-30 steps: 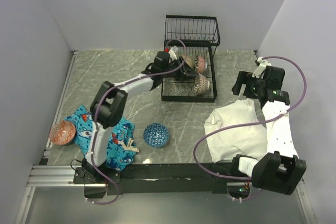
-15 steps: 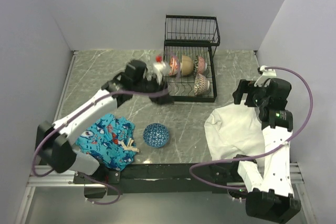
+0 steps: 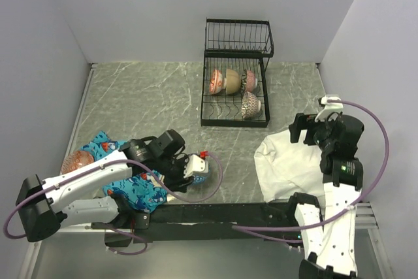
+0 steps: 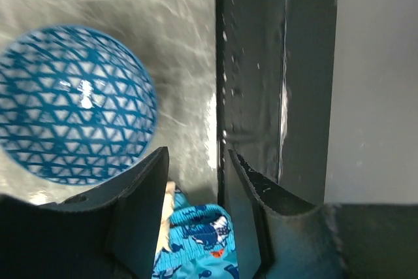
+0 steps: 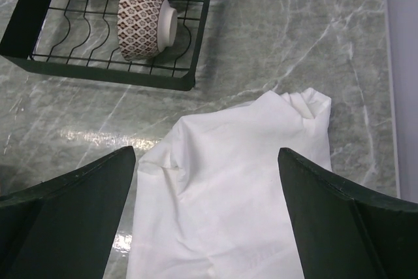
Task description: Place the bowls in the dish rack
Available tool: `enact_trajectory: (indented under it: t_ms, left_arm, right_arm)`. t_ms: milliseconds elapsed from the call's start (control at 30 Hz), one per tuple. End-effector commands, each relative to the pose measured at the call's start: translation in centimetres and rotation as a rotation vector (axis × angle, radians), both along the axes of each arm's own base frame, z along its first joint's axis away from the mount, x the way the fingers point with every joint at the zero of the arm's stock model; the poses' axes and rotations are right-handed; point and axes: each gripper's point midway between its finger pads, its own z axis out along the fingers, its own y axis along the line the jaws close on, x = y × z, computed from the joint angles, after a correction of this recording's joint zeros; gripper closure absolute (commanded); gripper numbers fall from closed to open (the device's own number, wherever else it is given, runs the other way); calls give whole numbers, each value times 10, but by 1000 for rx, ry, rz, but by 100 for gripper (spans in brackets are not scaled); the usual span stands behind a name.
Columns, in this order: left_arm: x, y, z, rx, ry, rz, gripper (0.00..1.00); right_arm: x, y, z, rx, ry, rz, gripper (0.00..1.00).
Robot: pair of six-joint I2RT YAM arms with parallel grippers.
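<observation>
The table (image 3: 144, 96) has a grey-green marble pattern with pale veins. Its surface is glossy, and soft white patches of light reflect on it in the wrist views. Three plain walls of a pale lavender-grey colour close it in: the back wall (image 3: 150, 11), the left wall (image 3: 36, 63) and the right wall (image 3: 382, 24). A metal rail (image 3: 65, 217) lies at the near left corner, and a black strip (image 3: 222, 212) borders the near side. Below it a grey floor (image 3: 215, 259) shows. The light is even and soft.
</observation>
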Motion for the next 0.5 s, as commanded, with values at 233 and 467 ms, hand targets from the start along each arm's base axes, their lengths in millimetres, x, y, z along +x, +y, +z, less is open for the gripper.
enact_trajectory:
  t_ms: [233,467]
  left_arm:
    - [15,0,-42,71,-115,3,53]
    - [24,-7,-38,41,-156,49,54]
  right_arm:
    - [-12,-2,6,-9,-69,-36,2]
    - [-11,-4,2,60,-67,-64,2]
